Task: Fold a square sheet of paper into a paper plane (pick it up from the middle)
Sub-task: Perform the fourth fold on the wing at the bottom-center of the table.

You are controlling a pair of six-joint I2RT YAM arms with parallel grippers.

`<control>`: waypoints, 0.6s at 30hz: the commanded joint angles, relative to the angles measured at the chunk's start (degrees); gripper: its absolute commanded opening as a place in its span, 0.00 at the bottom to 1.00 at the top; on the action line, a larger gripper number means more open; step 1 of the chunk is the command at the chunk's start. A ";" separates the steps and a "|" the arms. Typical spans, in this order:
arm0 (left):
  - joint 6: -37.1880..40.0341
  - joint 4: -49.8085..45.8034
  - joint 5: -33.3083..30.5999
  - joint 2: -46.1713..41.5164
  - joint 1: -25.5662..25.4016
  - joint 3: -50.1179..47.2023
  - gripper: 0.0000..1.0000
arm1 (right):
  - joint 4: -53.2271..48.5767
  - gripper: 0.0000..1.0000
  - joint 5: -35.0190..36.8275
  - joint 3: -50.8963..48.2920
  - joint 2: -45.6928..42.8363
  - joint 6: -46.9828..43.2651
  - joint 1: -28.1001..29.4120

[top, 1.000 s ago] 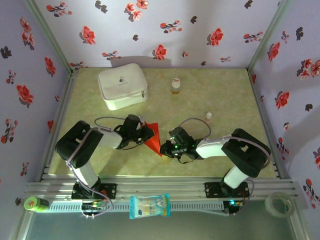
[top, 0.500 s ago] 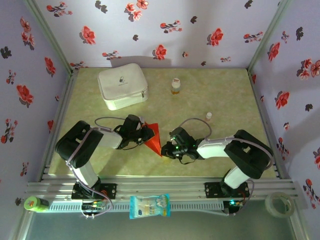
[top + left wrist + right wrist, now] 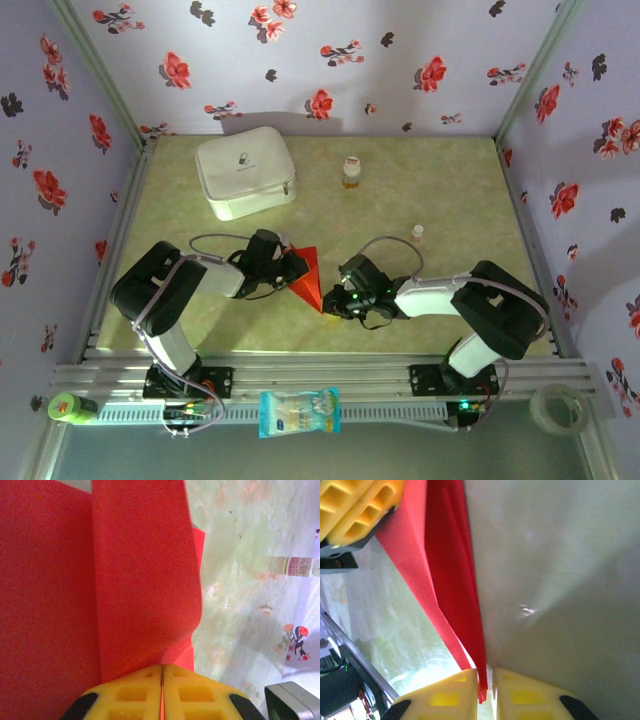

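The paper plane (image 3: 308, 275), a folded piece of bright red paper narrowing to a point, lay low over the green desk (image 3: 450, 190) between the two arms, near the front edge. Its wide end faced the back wall and its point faced the arm bases.

The left gripper (image 3: 290, 265) reached in from the left. In the left wrist view its yellow jaws were pressed together, with the red paper (image 3: 125, 580) running into the seam between them, so they were clamped on the plane. A long crease ran up the sheet there.

The right gripper (image 3: 330, 298) met the plane at its pointed end. In the right wrist view its jaws were nearly together, not yet pinching the tip of the layered red folds (image 3: 452, 580) between them. The left gripper's yellow fingers (image 3: 355, 510) showed at the far end of the paper.

A white zip case (image 3: 245, 172) sat at the back left of the desk, well apart from the plane. A small bottle (image 3: 351, 172) stood at the back centre. A blue-and-white snack packet (image 3: 299, 411) lay on the front rail.
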 commanded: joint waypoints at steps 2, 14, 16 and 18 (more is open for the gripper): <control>0.37 -2.36 -1.49 0.85 0.06 -1.46 0.09 | -9.48 0.21 2.64 0.89 -5.26 -1.86 -0.34; 0.34 -1.92 -1.55 1.28 -0.20 -1.65 0.09 | -5.52 0.08 -0.53 10.67 -1.60 -1.25 -1.25; 0.20 -1.78 -1.52 1.50 -0.29 -1.59 0.09 | -5.25 0.05 -0.41 13.06 1.88 -0.16 -1.24; 0.18 -1.82 -1.48 1.54 -0.29 -1.35 0.09 | -4.40 0.04 -0.46 14.40 4.12 0.12 -1.29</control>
